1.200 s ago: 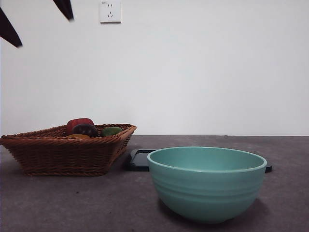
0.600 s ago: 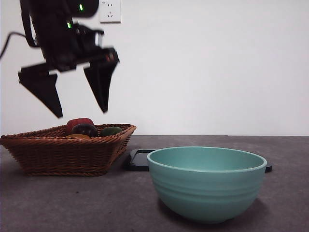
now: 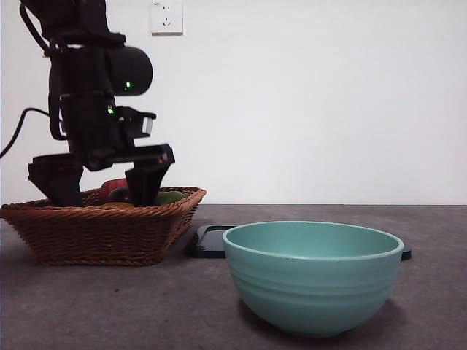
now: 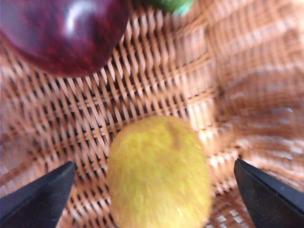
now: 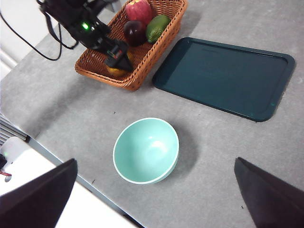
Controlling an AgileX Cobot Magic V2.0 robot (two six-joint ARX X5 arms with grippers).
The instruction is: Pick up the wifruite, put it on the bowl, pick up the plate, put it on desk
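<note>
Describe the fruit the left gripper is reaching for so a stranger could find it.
Find the wicker basket beside the dark tray. The wifruite lies inside, between the open left gripper. It is fuzzy yellow-brown and egg-shaped, unlike the glossy purple fruit nearby.

mint bowl on the desk, dark tray beyond, wicker basket beside it

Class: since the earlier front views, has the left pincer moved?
Yes. The left pincer has come down from near the white wall socket into the brown wicker basket.
</note>
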